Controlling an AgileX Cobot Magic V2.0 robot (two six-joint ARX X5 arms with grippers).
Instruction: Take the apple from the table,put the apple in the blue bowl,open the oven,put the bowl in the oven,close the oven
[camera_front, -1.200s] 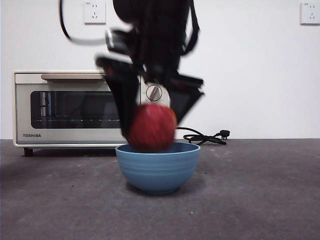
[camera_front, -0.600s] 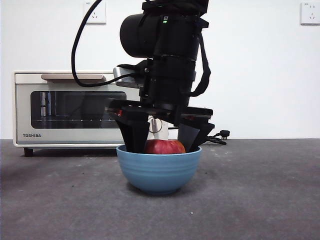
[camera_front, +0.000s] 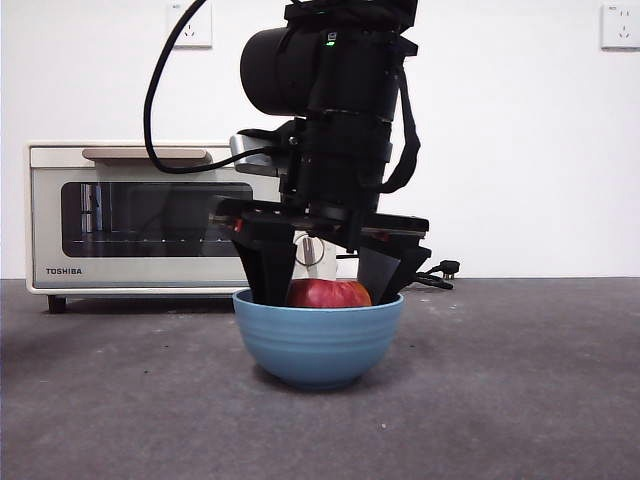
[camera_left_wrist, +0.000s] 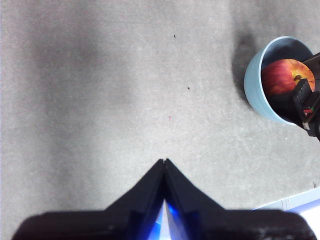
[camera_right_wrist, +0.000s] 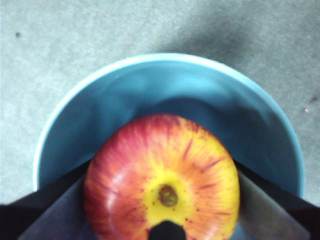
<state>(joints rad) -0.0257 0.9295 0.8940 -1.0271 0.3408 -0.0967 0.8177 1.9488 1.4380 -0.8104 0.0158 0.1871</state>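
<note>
The bowl (camera_front: 318, 337) sits mid-desk (camera_front: 520, 400), near the front, with the apple (camera_front: 328, 293) down inside it, stem end up. The right gripper (camera_front: 330, 285) reaches straight down into the bowl, its jaws on either side of the apple; can't tell if they're pinching it or just beside it. The left gripper (camera_left_wrist: 164, 162) hangs over bare desk off to one side, jaws pressed together. Farther back on the left, the oven (camera_front: 130, 215) stands by the wall, door closed, cord (camera_front: 415, 274) trailing right.
</note>
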